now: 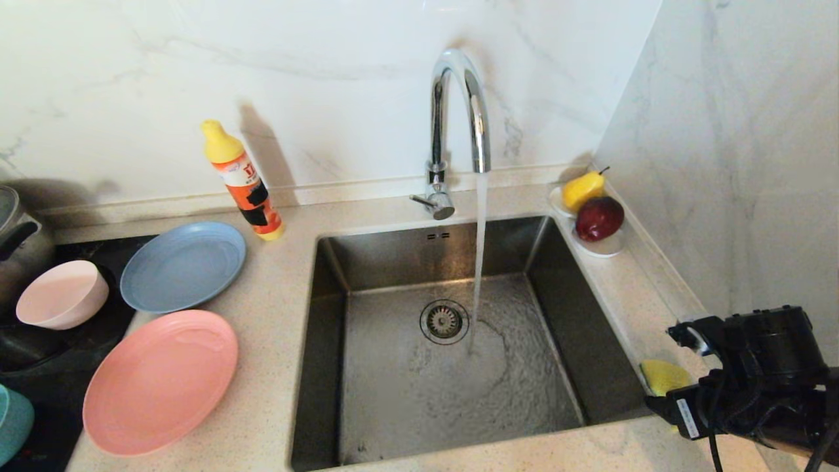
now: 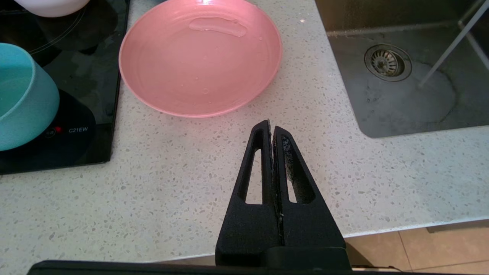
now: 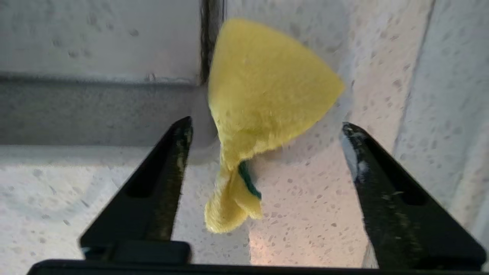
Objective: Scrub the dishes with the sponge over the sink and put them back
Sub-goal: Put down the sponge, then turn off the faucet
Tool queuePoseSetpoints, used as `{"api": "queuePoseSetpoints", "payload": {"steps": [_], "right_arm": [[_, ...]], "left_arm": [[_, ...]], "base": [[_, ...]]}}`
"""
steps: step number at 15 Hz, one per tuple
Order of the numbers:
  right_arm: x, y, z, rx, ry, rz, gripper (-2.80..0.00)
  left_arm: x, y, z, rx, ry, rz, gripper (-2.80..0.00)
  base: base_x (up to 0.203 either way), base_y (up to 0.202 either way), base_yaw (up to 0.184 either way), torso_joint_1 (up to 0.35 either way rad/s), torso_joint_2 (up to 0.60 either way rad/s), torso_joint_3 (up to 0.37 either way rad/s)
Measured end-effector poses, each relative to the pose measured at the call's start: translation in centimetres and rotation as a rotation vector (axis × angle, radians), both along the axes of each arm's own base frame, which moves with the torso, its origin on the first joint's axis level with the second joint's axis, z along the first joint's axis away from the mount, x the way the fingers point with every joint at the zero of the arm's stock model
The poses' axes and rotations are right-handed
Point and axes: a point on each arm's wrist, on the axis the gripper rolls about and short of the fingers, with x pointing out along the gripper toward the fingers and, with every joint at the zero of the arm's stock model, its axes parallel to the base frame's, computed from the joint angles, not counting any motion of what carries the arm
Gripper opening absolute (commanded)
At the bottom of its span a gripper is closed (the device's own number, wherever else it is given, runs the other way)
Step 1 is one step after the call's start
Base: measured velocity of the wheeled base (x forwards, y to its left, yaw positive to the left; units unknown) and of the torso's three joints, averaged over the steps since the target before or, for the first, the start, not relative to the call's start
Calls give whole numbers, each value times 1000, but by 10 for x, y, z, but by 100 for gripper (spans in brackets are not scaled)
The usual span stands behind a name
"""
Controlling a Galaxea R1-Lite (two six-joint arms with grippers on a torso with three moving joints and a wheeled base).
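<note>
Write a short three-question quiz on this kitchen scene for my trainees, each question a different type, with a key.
1. True or false: the faucet is running into the sink.
2. What lies between the right gripper fingers: A pear, B sponge, C bowl?
3. Which plate sits nearer the left gripper?

Key: 1 true. 2 B; the jaws are open, not gripping. 3 The salmon-pink plate.

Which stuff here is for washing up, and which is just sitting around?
For the job: sponge, sink, salmon-pink plate, grey-blue plate, pale pink bowl, teal bowl.
Just lying about: soap bottle, pear, red apple, white fruit dish, pot.
</note>
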Motion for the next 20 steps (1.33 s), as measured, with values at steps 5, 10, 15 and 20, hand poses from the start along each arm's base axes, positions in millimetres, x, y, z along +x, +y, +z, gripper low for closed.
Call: {"api": "queuePoseSetpoints", "payload": {"steps": [5, 10, 15, 20], "right_arm": [[4, 1, 18, 51, -80, -30, 0], [-11, 4, 46, 73, -151, 5, -280], [-61, -2, 91, 144, -323, 86, -280], [-153, -26, 87, 199, -494, 103, -280]], "left_arm": [[0, 0, 0, 0, 0, 0, -280], [0, 0, 0, 0, 1, 0, -280], [0, 0, 0, 0, 0, 0, -280], [0, 0, 0, 0, 0, 0, -280]], "base": [[0, 0, 0, 0, 0, 0], [0, 0, 0, 0, 0, 0], [0, 0, 0, 0, 0, 0], [0, 0, 0, 0, 0, 0]]}}
